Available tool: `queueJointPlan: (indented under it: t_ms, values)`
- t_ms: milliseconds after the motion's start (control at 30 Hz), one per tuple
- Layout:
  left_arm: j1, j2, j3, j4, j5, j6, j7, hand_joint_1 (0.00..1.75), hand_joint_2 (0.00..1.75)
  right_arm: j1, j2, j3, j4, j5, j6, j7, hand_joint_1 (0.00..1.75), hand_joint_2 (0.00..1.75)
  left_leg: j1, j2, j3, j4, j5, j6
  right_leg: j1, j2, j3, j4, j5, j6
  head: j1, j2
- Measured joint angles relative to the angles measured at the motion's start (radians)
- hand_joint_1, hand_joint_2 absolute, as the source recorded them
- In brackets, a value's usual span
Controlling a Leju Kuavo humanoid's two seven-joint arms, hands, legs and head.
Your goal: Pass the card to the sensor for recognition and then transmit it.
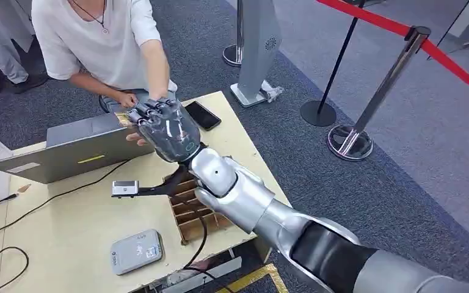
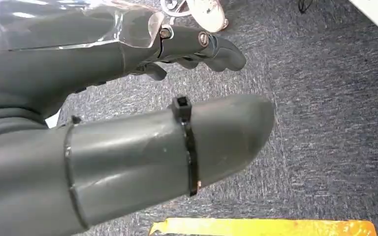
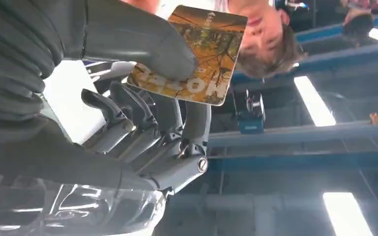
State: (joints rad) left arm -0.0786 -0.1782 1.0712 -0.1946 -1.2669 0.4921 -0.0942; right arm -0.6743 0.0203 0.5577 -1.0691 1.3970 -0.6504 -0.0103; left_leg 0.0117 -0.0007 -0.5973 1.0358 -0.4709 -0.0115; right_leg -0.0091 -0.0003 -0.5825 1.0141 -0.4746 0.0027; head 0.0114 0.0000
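My right hand (image 1: 166, 128) reaches out over the far part of the wooden table (image 1: 67, 244), beside a laptop. Its thumb and fingers (image 3: 142, 123) pinch an orange-yellow printed card (image 3: 197, 54), whose edge peeks out at the fingertips (image 1: 122, 118). A person's hand (image 1: 124, 97) is right at the card; whether it touches, I cannot tell. A small white camera on a black bracket is fixed to my right wrist, above the table. My left hand (image 2: 103, 73) hangs over grey carpet, thumb and fingers apart, holding nothing.
An open grey laptop (image 1: 67, 149) stands at the left rear, with cables running across the table. A grey-white reader box (image 1: 135, 251) lies near the front edge, beside a cardboard divider tray (image 1: 189, 210). A black phone (image 1: 203, 115) lies at the far corner. Barrier posts (image 1: 351, 140) stand on the right.
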Motion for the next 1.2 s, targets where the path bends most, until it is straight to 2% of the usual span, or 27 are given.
queueJointPlan:
  t_ms: [167,367,400,433,467,600,633,833,1067,1133,1200]
  values:
    - [0.001,-0.001,0.0,0.0,0.001,0.0,0.0,0.0,0.0,-0.043,0.053,0.006,0.123,0.0,-0.006,0.0,1.75,1.75,0.0,-0.001,0.0,0.0,0.0,0.0,0.0,-0.001,0.0,0.0,0.0,0.0,0.0,0.0]
    - [0.001,-0.001,0.0,0.0,0.008,0.0,0.006,0.0,0.0,-0.066,0.087,0.009,0.204,-0.012,-0.026,-0.014,1.75,1.75,0.0,-0.001,0.0,0.0,0.0,0.0,0.0,-0.001,0.0,0.0,0.0,0.0,0.0,0.0]
    - [0.001,-0.001,0.0,0.0,0.01,0.001,0.006,0.0,0.0,-0.07,0.093,0.01,0.217,-0.012,-0.025,-0.014,0.99,1.75,0.0,-0.001,0.0,0.0,0.0,0.0,0.0,-0.001,0.0,0.0,0.0,0.0,0.0,0.0]
    - [0.001,-0.001,0.0,0.0,0.011,0.001,0.007,0.0,0.0,-0.074,0.1,0.01,0.231,-0.012,-0.023,-0.013,0.12,1.75,0.0,-0.001,0.0,0.0,0.0,0.0,0.0,-0.001,0.0,0.0,0.0,0.0,0.0,0.0]
    - [0.001,-0.001,0.0,0.0,0.013,0.001,0.007,0.0,0.0,-0.078,0.106,0.01,0.244,-0.012,-0.021,-0.013,0.0,1.75,0.0,-0.001,0.0,0.0,0.0,0.0,0.0,-0.001,0.0,0.0,0.0,0.0,0.0,0.0]
    - [0.001,-0.001,0.0,0.0,0.018,0.002,0.007,0.0,0.0,-0.098,0.13,0.013,0.293,-0.013,0.001,-0.005,0.0,1.75,0.0,-0.001,0.0,0.0,0.0,0.0,0.0,-0.001,0.0,0.0,0.0,0.0,0.0,0.0]
    - [0.001,-0.001,0.0,0.0,0.018,0.002,0.007,0.0,0.0,-0.102,0.134,0.013,0.302,-0.013,0.003,-0.002,0.0,0.0,0.0,-0.001,0.0,0.0,0.0,0.0,0.0,-0.001,0.0,0.0,0.0,0.0,0.0,0.0]
    - [0.002,-0.001,0.001,0.0,0.026,0.009,0.008,0.0,0.0,-0.112,0.149,0.013,0.338,-0.016,0.015,0.003,0.0,0.0,0.0,-0.001,0.0,0.0,0.0,0.0,0.0,-0.001,0.0,0.0,0.0,0.0,0.0,0.0]
    - [0.002,0.0,0.002,0.0,0.031,0.014,0.009,0.0,0.0,-0.111,0.156,0.014,0.336,-0.073,0.022,-0.023,0.0,0.0,0.0,-0.001,0.0,0.0,0.0,0.0,0.0,-0.001,0.0,0.0,0.0,0.0,0.0,0.0]
    - [0.002,0.0,0.002,0.0,0.031,0.014,0.009,0.0,0.0,-0.109,0.156,0.014,0.331,-0.102,0.033,-0.044,0.0,0.0,0.0,-0.001,0.0,0.0,0.0,0.0,0.0,-0.001,0.0,0.0,0.0,0.0,0.0,0.0]
    - [0.002,0.0,0.002,0.0,0.034,0.015,0.009,0.0,0.0,-0.098,0.156,0.011,0.305,-0.197,0.071,-0.096,0.0,0.0,0.0,-0.001,0.0,0.0,0.0,0.0,0.0,-0.001,0.0,0.0,0.0,0.0,0.0,0.0]
